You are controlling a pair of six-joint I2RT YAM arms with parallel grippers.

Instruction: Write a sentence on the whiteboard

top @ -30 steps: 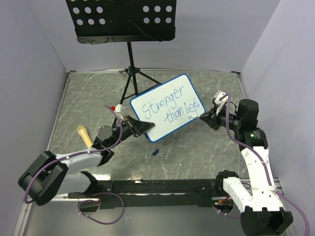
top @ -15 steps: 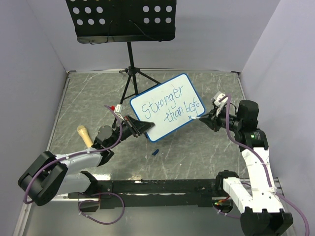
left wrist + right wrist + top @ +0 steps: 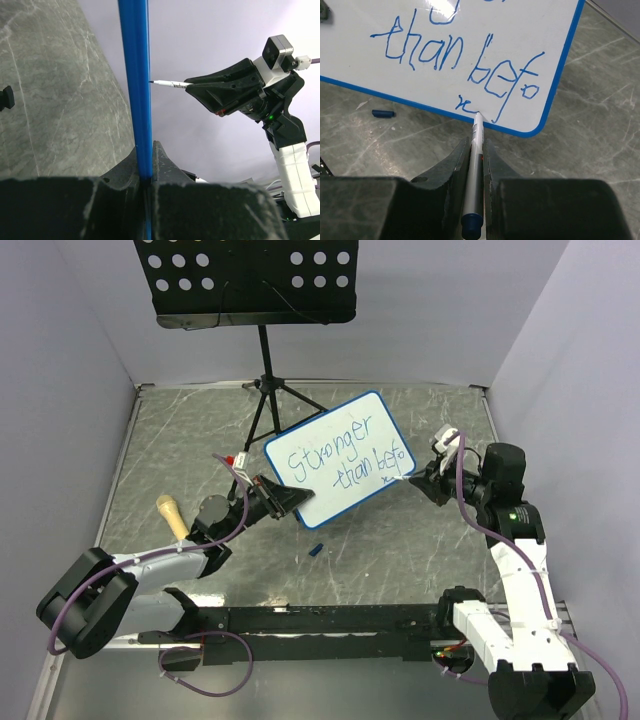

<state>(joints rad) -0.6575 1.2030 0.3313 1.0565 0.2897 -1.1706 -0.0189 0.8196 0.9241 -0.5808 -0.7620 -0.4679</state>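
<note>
The whiteboard (image 3: 340,455), white with a blue frame, is held tilted above the table. My left gripper (image 3: 285,502) is shut on its lower left edge; in the left wrist view the blue frame (image 3: 137,90) runs straight down between the closed jaws of the left gripper (image 3: 145,150). The sentence (image 3: 345,458) reads "Stronger than befo" in blue, and in the right wrist view the sentence (image 3: 465,55) has a small squiggle under it. My right gripper (image 3: 476,145) is shut on a thin marker (image 3: 475,165), whose tip touches the board near its lower right corner.
A black perforated music stand (image 3: 245,280) on a tripod (image 3: 265,390) stands behind the board. A blue marker cap (image 3: 315,549) lies on the grey table under the board. A wooden-handled object (image 3: 172,515) lies at the left, next to my left arm. Walls close in on three sides.
The right gripper has shifted very slightly with the marker at the board's lower right corner. The board and the left arm have stayed still.
</note>
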